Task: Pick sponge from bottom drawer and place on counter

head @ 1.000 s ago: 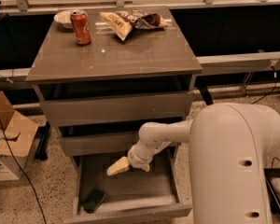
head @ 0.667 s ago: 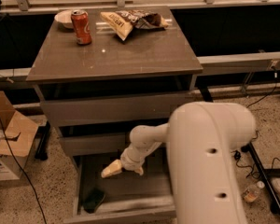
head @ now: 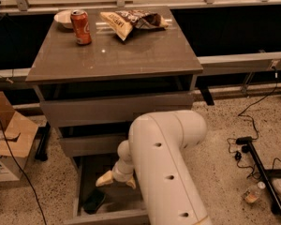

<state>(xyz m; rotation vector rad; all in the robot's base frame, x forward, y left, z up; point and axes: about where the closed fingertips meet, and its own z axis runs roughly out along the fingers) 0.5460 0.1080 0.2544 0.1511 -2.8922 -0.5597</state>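
The sponge point(head: 94, 201) lies flat, dark green face up, on the floor of the open bottom drawer point(head: 86, 176), near its front left corner. My gripper point(head: 113, 180) hangs over the drawer's middle, a little above and to the right of the sponge, not touching it. Its pale fingertips point(head: 103, 179) point down and left. The white arm point(head: 166, 168) covers the drawer's right side. The counter point(head: 117, 50) is the glossy grey-brown top slab above.
On the counter's far edge stand a red soda can point(head: 81, 27), a white bowl point(head: 64, 18) and a tan and brown snack bag point(head: 131, 21). A cardboard box point(head: 9, 139) sits on the floor at the left. Cables and a black stand point(head: 257, 165) lie at the right.
The arm has swung left and farther from the camera, now covering more of the drawer. The gripper has moved left and lower toward the sponge. The sponge has not moved.
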